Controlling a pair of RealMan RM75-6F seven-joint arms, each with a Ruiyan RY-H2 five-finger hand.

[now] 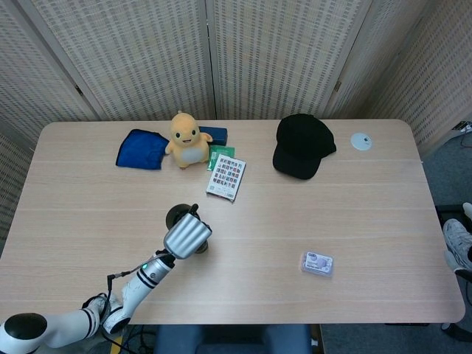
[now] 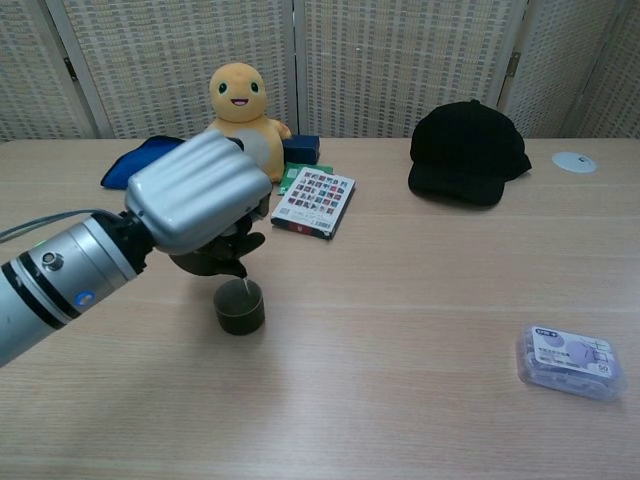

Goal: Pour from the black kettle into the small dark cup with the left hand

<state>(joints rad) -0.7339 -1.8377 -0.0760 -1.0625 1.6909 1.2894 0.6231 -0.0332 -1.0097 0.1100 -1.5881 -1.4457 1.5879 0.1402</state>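
Note:
My left hand (image 2: pixel 195 190) grips the black kettle (image 2: pixel 215 258), which is tipped with its spout down just above the small dark cup (image 2: pixel 240 307). A thin stream runs from the spout into the cup. From above, the left hand (image 1: pixel 186 236) covers most of the kettle (image 1: pixel 177 217), and the cup (image 1: pixel 200 245) peeks out at its right edge. The hand's silver back hides its fingers and the kettle's handle. My right hand is in neither view.
Behind stand a yellow plush toy (image 2: pixel 241 113), a blue cloth (image 2: pixel 138 160), a card booklet (image 2: pixel 314 201) and a black cap (image 2: pixel 468 150). A small plastic box (image 2: pixel 565 360) lies front right, a white disc (image 2: pixel 574 161) back right.

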